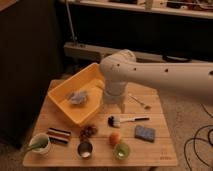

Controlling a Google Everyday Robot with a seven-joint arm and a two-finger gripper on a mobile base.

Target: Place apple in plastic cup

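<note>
The apple [115,138], small, orange-red with a yellowish patch, sits on the wooden table near the front edge. The plastic cup [121,150], low and light green, stands right next to it, to its front right. My gripper [114,107] hangs from the big white arm over the table's middle, beside the yellow tray's right edge, a good way behind the apple. Its fingers point down, stand apart and hold nothing.
A yellow tray [65,100] with a crumpled grey thing takes up the back left. Grapes [88,131], a metal cup [85,149], a white cup with green contents [40,143], a striped bar [59,135], a brush [125,120], a blue sponge [145,133] and a spoon [140,102] lie around.
</note>
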